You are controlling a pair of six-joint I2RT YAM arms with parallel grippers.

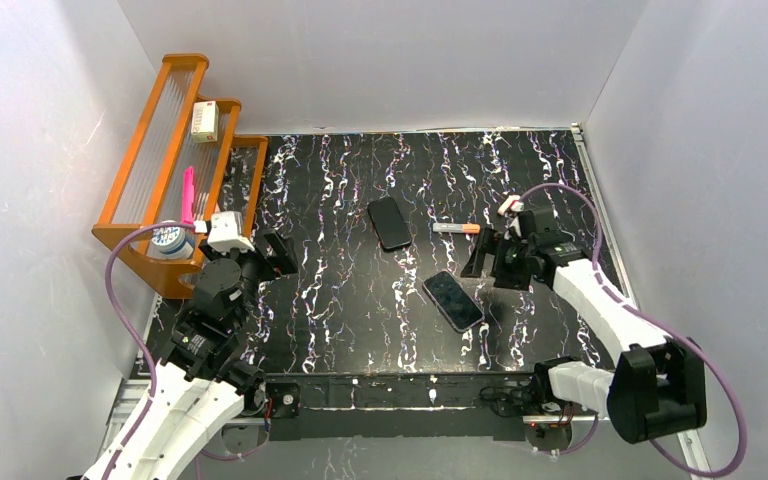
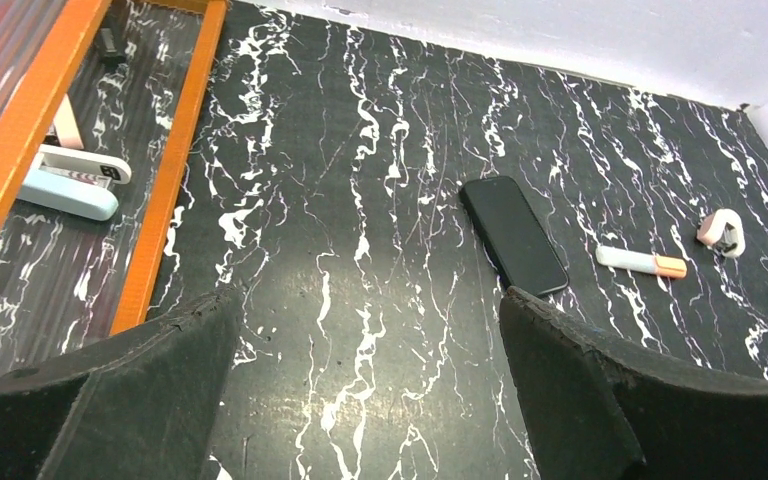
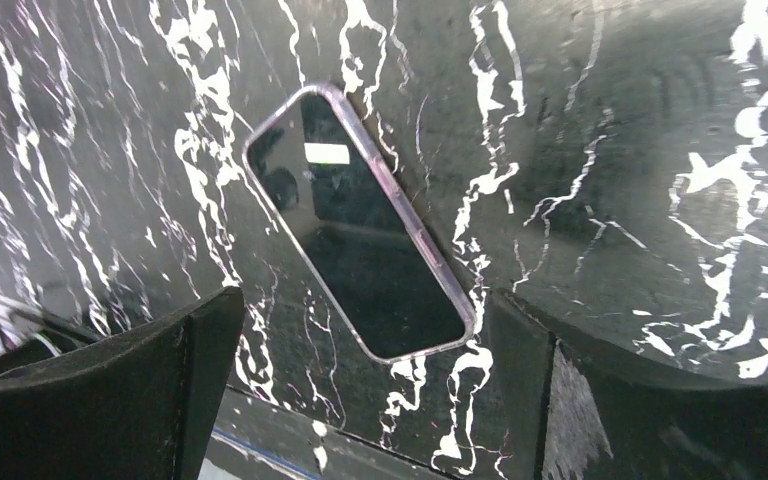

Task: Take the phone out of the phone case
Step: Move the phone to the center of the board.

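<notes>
**On the table right of centre: cased phone lies flat, both grippers empty**

Right of centre in my top view, the dark-screened phone in its clear, pink-tinged case [image 1: 452, 300] lies flat and face up on the black, white-veined marble-pattern table [image 1: 340, 300]. It is set on a diagonal and sits fully inside the case. The right gripper [image 1: 484, 262] is just to the upper right of it with its jaws spread wide and nothing between them. On my right wrist feed the cased phone [image 3: 360, 265] fills the middle of the frame. Its lower end falls between the two black fingers [image 3: 600, 410], and I cannot tell whether either one touches it.

Up and to the left, near mid-frame, a bare black phone [image 1: 389, 222] lies flat, apart from the cased one. A white marker with an orange cap [image 1: 456, 228] lies just to its right, and a small white and pink object [image 1: 508, 205] lies farther right.

At the left of the top view, the left gripper [image 1: 278, 256] is beside the orange slatted rack [image 1: 150, 150]. Its jaws are spread too, over bare table. On my left wrist feed the bare black phone [image 2: 513, 234] lies beyond the fingers [image 2: 570, 390].
</notes>
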